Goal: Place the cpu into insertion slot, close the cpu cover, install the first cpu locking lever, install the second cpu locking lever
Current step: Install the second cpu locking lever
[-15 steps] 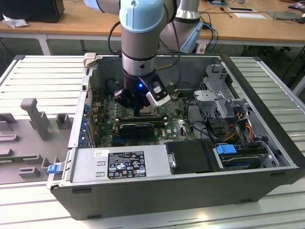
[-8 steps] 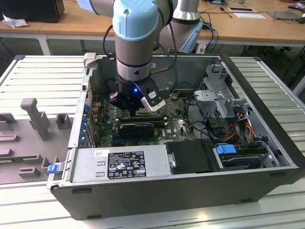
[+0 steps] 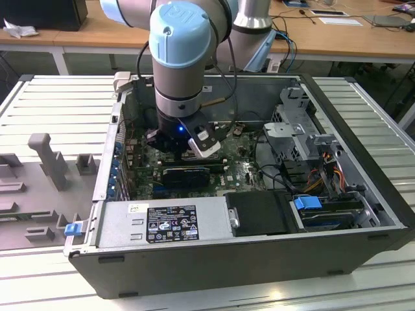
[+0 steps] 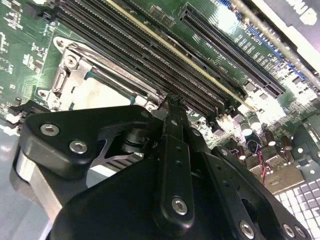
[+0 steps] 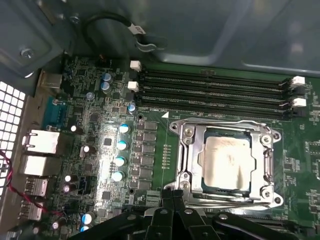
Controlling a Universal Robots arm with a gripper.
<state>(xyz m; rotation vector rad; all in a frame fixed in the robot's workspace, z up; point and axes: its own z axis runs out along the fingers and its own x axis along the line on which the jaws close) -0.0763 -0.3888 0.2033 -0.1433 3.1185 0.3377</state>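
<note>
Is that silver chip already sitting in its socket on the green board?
Yes. In the first wrist view the cpu lies flat inside the insertion slot, with the cpu cover framing it.

Grey arm (image 3: 185,71), pale-blue joint caps

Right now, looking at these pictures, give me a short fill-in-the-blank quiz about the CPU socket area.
1. The cpu sits inside the insertion ____.
2. The cpu cover lies ____ over the socket, its window showing the chip.
3. The long black memory slots at the top of the first wrist view hold ____ modules.
4. The circuit board around the socket is ____.

Missing words: slot; closed; no; green
</note>
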